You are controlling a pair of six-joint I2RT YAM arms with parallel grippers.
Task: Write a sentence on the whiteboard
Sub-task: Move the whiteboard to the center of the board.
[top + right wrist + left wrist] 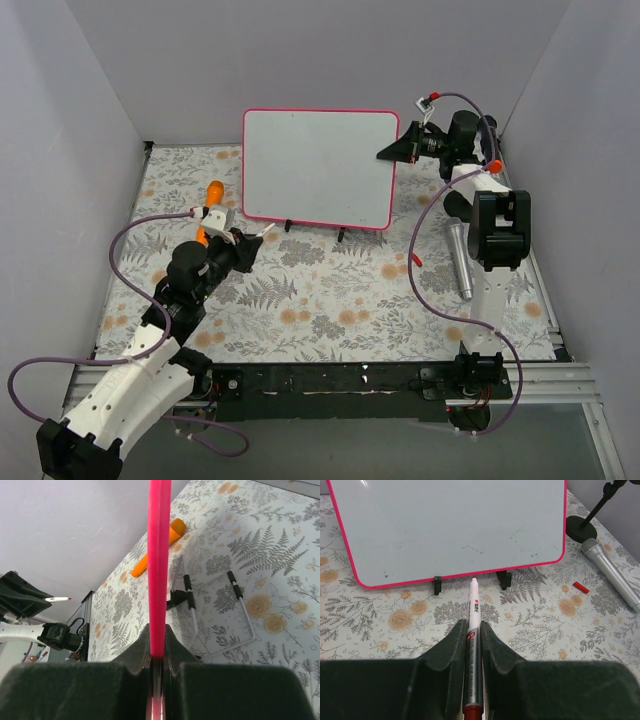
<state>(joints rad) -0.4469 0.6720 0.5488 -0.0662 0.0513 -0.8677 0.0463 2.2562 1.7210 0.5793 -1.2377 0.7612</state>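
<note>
The whiteboard (318, 165) is held tilted in the air, off its small black-tipped stand, at the back of the table, white with a pink-red frame. Its face (445, 525) carries only faint specks; no sentence shows on it. My left gripper (250, 243) is shut on a white marker pen (473, 630), uncapped tip pointing at the board's bottom edge, a short way in front of it. My right gripper (392, 152) is shut on the board's right frame edge (159, 565), seen edge-on in the right wrist view.
A silver microphone (460, 260) lies at the right, also in the left wrist view (612, 572). A small red cap (580, 587) lies near it. An orange object (211, 205) lies left of the board. A black round stand base (581, 528) sits behind right.
</note>
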